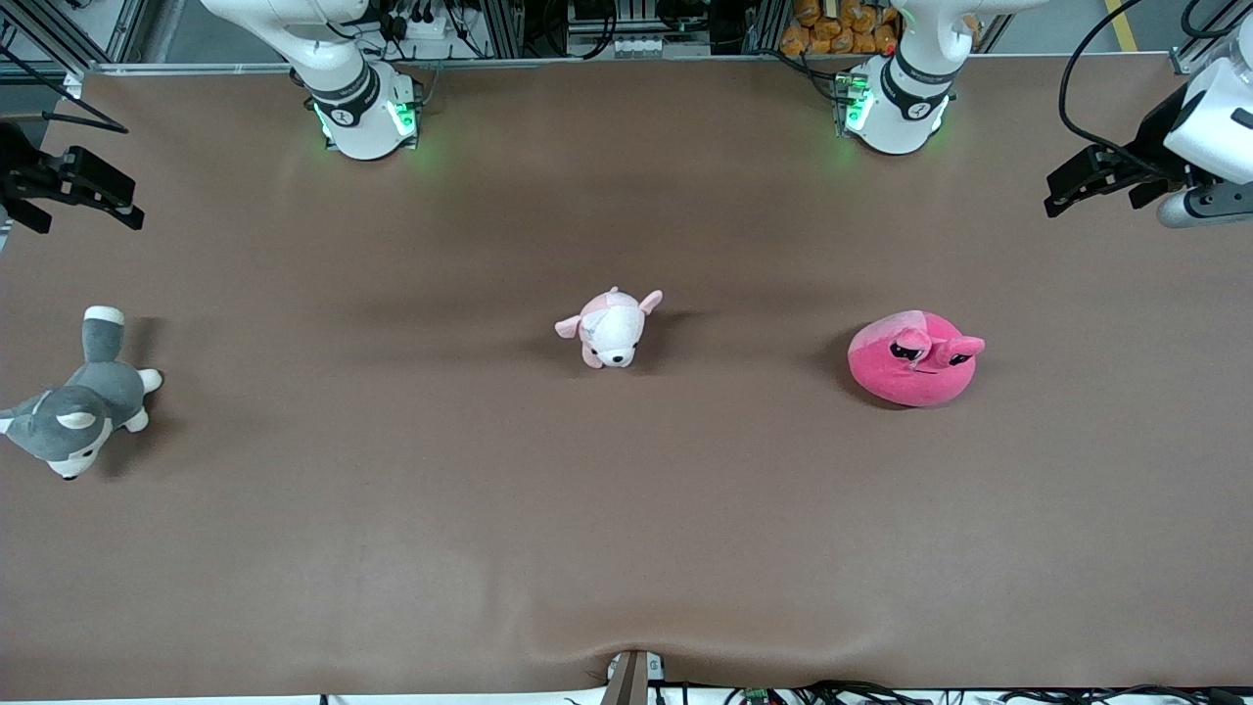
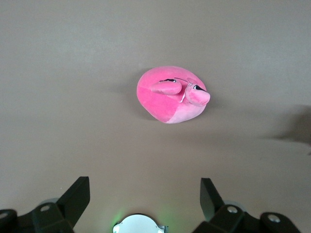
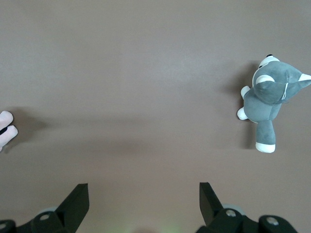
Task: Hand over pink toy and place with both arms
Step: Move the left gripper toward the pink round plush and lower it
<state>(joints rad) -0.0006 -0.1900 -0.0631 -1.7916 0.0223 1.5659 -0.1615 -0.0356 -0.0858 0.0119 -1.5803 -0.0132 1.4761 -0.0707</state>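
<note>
The hot-pink round pink toy (image 1: 915, 358) (image 2: 170, 94) lies on the brown table toward the left arm's end, eye stalks up. My left gripper (image 1: 1062, 191) (image 2: 145, 191) hangs open and empty above that end of the table, well apart from the toy. My right gripper (image 1: 129, 204) (image 3: 144, 194) is held open and empty above the right arm's end of the table. Both arms are raised, and neither touches anything.
A small pale pink-and-white puppy plush (image 1: 612, 328) (image 3: 5, 128) sits mid-table. A grey-and-white husky plush (image 1: 83, 397) (image 3: 269, 97) lies near the right arm's end. The two arm bases (image 1: 362, 113) (image 1: 896, 108) stand along the table edge farthest from the front camera.
</note>
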